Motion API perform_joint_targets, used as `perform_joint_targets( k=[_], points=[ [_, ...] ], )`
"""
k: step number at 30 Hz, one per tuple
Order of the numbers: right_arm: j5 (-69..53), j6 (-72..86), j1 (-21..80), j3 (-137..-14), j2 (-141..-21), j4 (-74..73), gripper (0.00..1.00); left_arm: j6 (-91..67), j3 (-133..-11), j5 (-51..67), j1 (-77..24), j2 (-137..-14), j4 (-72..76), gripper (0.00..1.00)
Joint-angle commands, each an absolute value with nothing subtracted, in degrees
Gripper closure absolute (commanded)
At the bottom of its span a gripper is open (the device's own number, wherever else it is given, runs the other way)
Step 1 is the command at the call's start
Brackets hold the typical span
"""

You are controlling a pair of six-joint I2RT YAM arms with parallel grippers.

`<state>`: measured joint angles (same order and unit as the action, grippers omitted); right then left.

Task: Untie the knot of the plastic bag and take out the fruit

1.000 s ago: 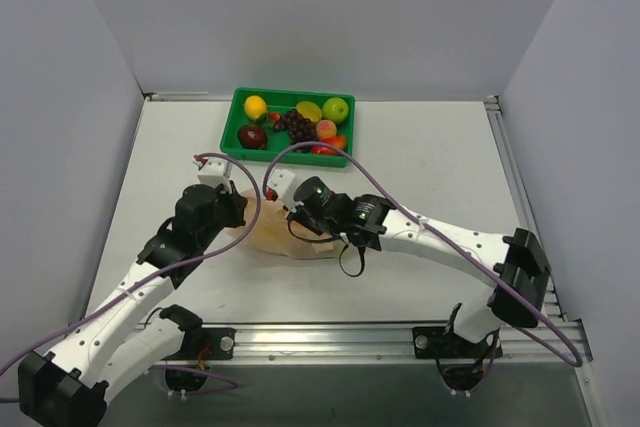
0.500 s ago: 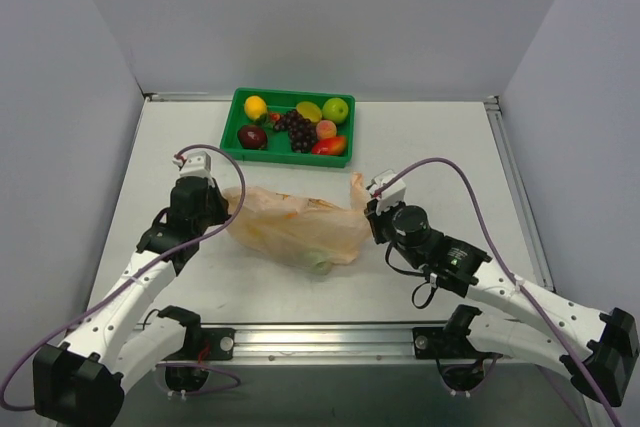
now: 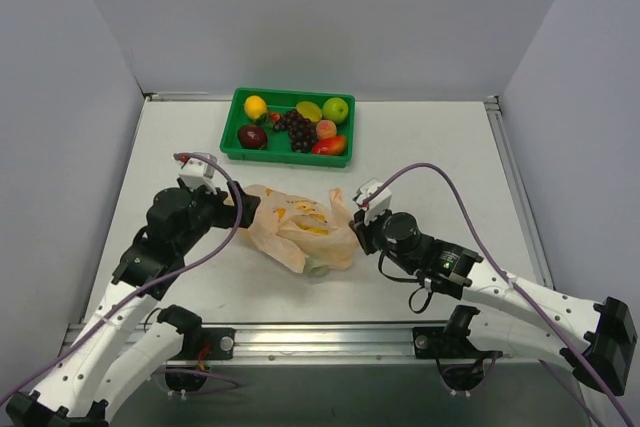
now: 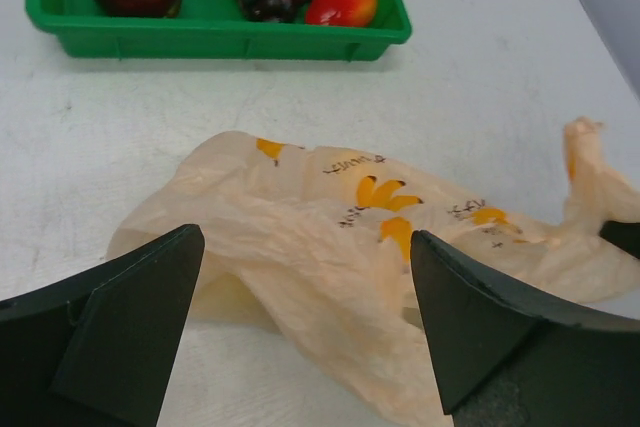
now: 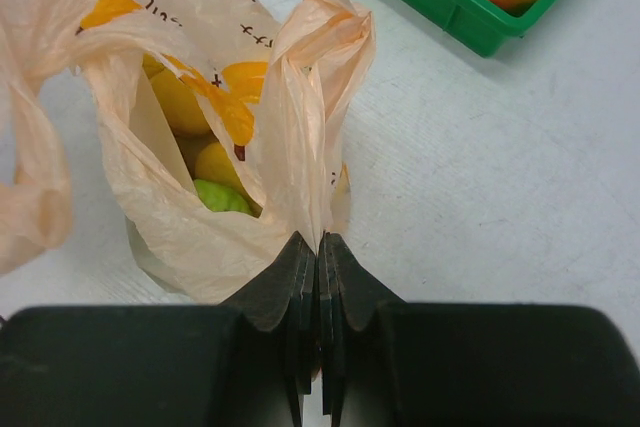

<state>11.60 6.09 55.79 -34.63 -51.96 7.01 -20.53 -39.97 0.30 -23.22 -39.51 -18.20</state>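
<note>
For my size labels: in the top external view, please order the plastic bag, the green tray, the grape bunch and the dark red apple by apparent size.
1. green tray and plastic bag: about alike, so I do not rank them.
2. grape bunch
3. dark red apple

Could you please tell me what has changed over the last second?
The arms drew apart, stretching the bag, then the left gripper opened and let go. The right gripper stays shut on the bag; the green tray has not moved.
</note>
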Motion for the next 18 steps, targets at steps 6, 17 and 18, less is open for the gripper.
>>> perform_joint_targets(
  k=[6,17,18],
  points=[
    [17.22,3.43,60.2,-40.25,-54.32,6.95,1.0,-19.51,-51.15,-17.46,-44.77,-44.37,-25.22,0.03],
    [17.93,4.04,62.14,-40.25,-53.35,6.68,1.0,-16.7,-53.62,-42.28,-63.28,-59.85,-23.12,0.03],
    [18.02,4.04,62.05,-40.25,-53.18,6.59,1.0,-16.87,-53.27,-42.8,-63.37,-60.72,-22.77,0.03]
  ],
)
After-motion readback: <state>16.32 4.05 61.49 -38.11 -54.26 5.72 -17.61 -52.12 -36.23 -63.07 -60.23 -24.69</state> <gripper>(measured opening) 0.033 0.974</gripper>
